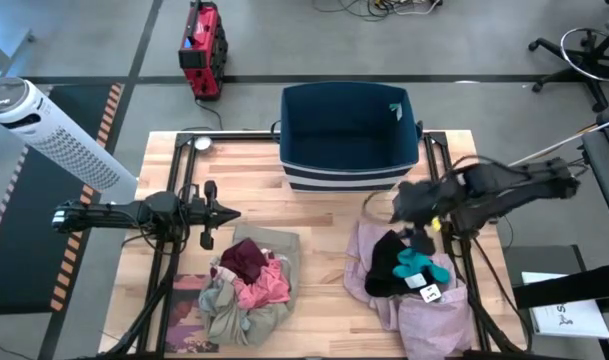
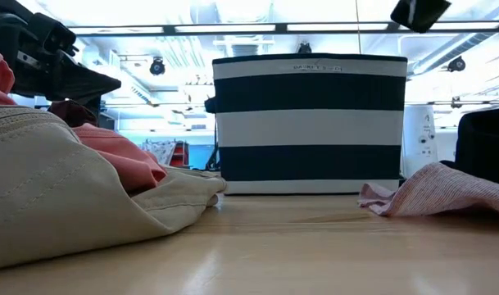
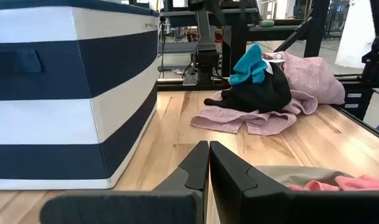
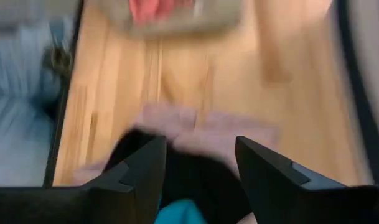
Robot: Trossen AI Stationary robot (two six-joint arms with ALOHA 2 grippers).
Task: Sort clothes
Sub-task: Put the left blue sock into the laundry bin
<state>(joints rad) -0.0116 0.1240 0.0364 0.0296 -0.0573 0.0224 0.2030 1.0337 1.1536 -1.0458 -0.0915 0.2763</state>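
Fabric clothes lay in two heaps: maroon, pink, khaki (image 1: pixel 252 282) toward the tabletop's front-left; black and teal on lilac (image 1: pixel 409 272) front-right. Right gripper (image 1: pixel 418 232) hovered spread, empty, above these; left gripper (image 1: pixel 212 213) waited closed.

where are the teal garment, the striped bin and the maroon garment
teal garment (image 1: pixel 421 264), high view, middle of the cloth
striped bin (image 2: pixel 308 123), low view, front wall's white band
maroon garment (image 1: pixel 248 258), high view, top of the left pile

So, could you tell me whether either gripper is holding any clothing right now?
No: the left gripper is shut on nothing, and the right gripper is open above the black garment.
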